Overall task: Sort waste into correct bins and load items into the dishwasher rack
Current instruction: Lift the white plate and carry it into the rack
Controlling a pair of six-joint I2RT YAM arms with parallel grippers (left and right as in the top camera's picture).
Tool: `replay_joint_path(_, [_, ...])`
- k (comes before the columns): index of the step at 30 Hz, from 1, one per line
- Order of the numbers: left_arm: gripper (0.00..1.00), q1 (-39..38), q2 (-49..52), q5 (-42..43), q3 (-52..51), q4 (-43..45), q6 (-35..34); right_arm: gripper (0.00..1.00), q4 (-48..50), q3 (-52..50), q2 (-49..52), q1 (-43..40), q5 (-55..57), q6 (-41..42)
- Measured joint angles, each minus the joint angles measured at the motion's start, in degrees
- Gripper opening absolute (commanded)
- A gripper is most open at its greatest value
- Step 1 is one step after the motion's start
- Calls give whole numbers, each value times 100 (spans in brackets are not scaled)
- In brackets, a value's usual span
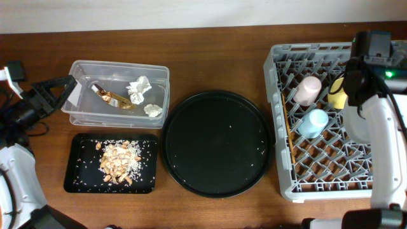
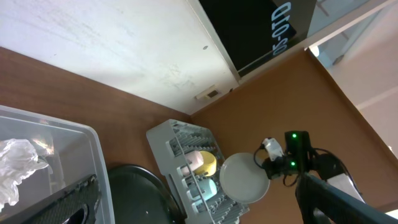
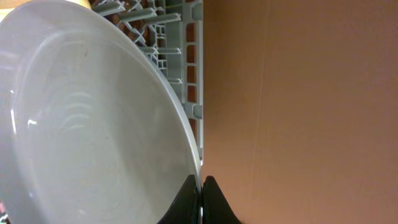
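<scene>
While the overhead view shows the left gripper (image 1: 67, 92) with jaws wide apart, the clear tub (image 1: 82, 117) just beside them, the left wrist view shows the plate (image 2: 244, 178) on edge at the dishwasher rack (image 2: 177, 140). At the right wrist, the right gripper (image 3: 200, 186) pinches its thin rim, the plate's face spreading left of the jaws. It looks stiff, glossy, probably slippery and breakable.

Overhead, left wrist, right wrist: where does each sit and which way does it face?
Overhead: above the table, looking straight down on tub, round tray, rack; left arm, right arm at edges.
Left wrist: by the tub, facing across to rack and right arm holding the plate; own jaw bottom-left.
Right wrist: looks along its shut jaws pinching the plate rim, rack behind.
Shared: both wrist views show plate and rack.
</scene>
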Motion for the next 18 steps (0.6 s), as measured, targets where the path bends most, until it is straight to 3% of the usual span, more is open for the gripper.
replay_joint_path(18, [99, 0, 0, 0, 0, 0, 0, 4, 280, 0, 619, -107, -46, -251])
